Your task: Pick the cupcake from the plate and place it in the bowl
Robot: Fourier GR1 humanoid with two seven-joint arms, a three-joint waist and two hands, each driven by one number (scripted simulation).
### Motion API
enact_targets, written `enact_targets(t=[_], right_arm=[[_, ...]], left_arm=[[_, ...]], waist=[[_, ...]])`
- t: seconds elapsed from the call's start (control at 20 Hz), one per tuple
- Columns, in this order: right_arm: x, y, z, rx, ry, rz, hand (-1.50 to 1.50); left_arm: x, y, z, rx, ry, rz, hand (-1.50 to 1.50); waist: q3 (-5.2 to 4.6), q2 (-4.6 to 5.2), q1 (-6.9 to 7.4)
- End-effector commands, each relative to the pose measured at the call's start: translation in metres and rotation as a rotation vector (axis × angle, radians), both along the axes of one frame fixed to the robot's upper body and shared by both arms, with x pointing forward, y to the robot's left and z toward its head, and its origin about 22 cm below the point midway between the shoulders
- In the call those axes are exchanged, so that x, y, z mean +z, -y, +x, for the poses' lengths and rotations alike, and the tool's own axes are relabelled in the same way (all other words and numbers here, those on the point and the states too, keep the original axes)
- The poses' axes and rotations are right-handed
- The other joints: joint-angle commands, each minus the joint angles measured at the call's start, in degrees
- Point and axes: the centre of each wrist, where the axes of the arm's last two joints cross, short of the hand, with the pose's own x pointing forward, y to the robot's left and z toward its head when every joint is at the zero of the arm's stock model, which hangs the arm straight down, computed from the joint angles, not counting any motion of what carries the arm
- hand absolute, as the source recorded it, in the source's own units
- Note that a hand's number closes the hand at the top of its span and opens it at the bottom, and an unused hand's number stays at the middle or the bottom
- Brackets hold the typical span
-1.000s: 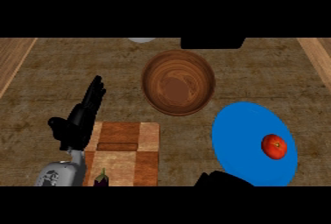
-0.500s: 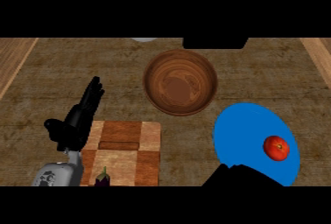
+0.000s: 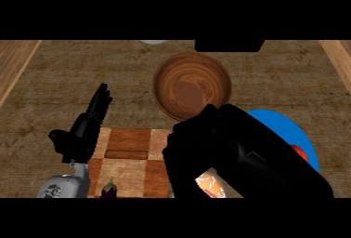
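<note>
Two hands: left hand (image 3: 86, 128) open, touching nothing; right hand (image 3: 240, 153) — fingers' state unclear — covers blue plate (image 3: 291, 128).

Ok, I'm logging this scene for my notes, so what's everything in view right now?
Bowl: one, brown wooden, far centre of the counter.
Plate: one, blue, right side, mostly hidden by the right hand.
Red item: one, on the plate, only a sliver showing; it is a tomato.
Cutting board: one, brown checkered wood, near centre-left.
Eggplant: one, small, purple, at the board's near edge.
Counter: one, brown wood-grain top.
Left hand: black, open, fingers up, at left.
Right hand: black, large in view, over the plate; fingers not discernible.
</note>
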Motion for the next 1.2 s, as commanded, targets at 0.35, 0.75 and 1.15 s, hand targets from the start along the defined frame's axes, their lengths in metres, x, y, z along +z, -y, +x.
enact_targets(t=[0.35, 0.75, 1.15], right_arm=[[-0.029, -0.031, 0.069, -0.196, 0.218, -0.238, 1.5], [-0.078, -0.024, 0.147, -0.288, 0.205, -0.277, 1.5], [-0.131, -0.024, 0.189, -0.342, 0.18, -0.335, 1.5]], left_arm=[[0.002, 0.008, 0.003, -0.01, 0.005, 0.006, 0.0], [0.018, 0.011, 0.015, -0.004, -0.008, 0.001, 0.0], [0.004, 0.008, 0.012, 0.001, -0.006, 0.002, 0.0]], waist=[[0.02, 0.22, 0.35], [0.04, 0.33, 0.59], [0.04, 0.38, 0.73]])
